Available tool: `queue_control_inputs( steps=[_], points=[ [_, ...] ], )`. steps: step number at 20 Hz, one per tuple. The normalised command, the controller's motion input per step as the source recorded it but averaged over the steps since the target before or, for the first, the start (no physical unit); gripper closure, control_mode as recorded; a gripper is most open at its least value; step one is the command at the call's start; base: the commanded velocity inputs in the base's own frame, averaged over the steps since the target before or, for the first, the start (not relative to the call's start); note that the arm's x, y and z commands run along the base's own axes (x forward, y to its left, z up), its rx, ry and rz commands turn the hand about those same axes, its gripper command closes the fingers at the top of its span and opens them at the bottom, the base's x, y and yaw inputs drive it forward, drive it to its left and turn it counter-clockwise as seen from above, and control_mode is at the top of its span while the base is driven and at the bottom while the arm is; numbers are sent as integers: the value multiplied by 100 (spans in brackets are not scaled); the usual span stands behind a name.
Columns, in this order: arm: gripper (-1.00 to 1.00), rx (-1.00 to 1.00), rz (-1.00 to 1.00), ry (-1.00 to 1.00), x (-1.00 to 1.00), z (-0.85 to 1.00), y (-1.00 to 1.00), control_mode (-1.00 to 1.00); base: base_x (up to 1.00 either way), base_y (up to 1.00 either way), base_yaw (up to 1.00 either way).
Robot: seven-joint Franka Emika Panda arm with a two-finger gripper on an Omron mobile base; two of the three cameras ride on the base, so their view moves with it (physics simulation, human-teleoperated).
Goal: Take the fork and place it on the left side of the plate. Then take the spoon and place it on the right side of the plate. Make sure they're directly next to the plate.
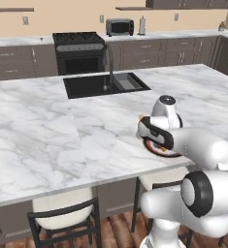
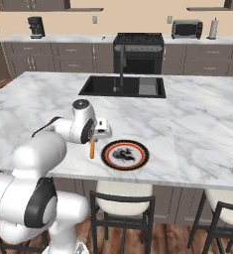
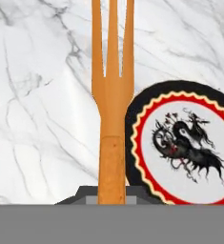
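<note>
Hand view shows the fork running straight up the middle of the picture, its handle clamped in the tool and its tines pointing away over the marble bench. The plate sits just beside it, its black rim appearing to meet the edge of the handle.

In the right base view the tool hangs well above the bench with the fork below it, just left of the plate; the fork does not yet rest on the marble. In the left base view the arm covers most of the plate.

This looks like the fork still being carried, before the final lowering. Risks from here, as I judge them:
- The fork sits so close to the rim that part of the handle could land on the plate edge and tip or roll off.
- Letting go while the fork is above the marble could make it bounce or skid away from the plate.
- A sideways nudge while lifting away could shove the plate or twist the fork askew.

The spoon has yet to be placed.
</note>
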Motion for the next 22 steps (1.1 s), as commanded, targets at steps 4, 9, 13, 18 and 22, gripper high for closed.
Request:
queue_control_inputs(
  steps=[4,9,13,18,22],
  points=[
    [100,0,-4,10,50,-33,25,-100,0,0,0],
    [100,-2,-3,4,32,-42,29,-100,0,0,0],
    [100,-1,-3,0,20,-52,14,-100,0,0,0],
    [100,0,0,0,24,-58,0,-100,0,0,0],
    [100,0,0,0,15,-57,0,-100,0,0,0]
  ],
)
